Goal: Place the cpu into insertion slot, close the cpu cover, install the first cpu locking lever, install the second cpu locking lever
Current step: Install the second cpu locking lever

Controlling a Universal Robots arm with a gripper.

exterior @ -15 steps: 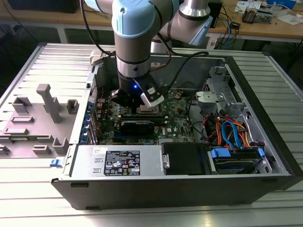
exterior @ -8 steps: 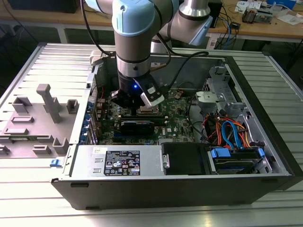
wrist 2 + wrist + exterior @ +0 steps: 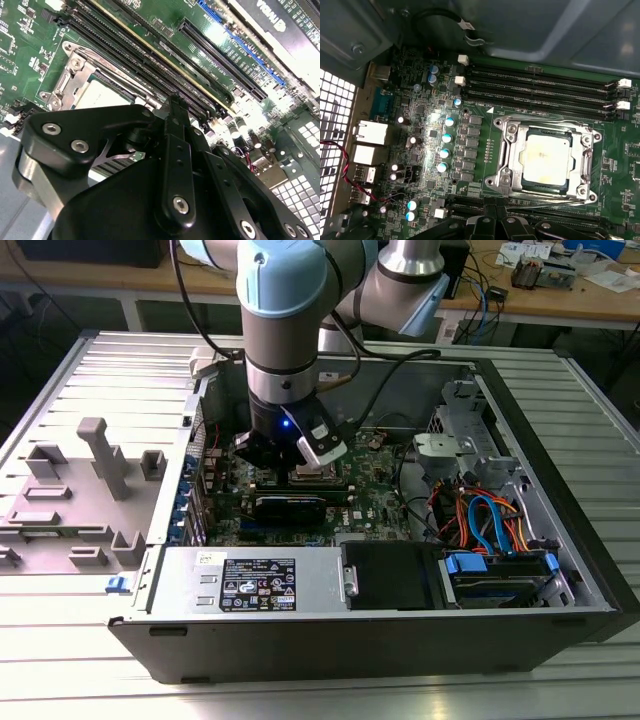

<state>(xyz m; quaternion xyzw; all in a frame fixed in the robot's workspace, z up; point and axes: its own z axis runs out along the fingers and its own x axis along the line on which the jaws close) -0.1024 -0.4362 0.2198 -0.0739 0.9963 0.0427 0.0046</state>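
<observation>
gripper [image 3: 172, 107] body hiding part of cpu [image 3: 102, 95], locking levers unclear

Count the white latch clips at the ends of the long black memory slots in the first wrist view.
At least 5: three white latch clips at the slots' end nearer the round capacitors, at least two at the opposite end. More may be hidden.

Arm [image 3: 285, 330]: pale blue joint caps, silver-grey tubes, black cable alongside. Wrist carries small blue light. Gripper [image 3: 172, 165]: black linkages, silver screw heads, grey metal block.
</observation>
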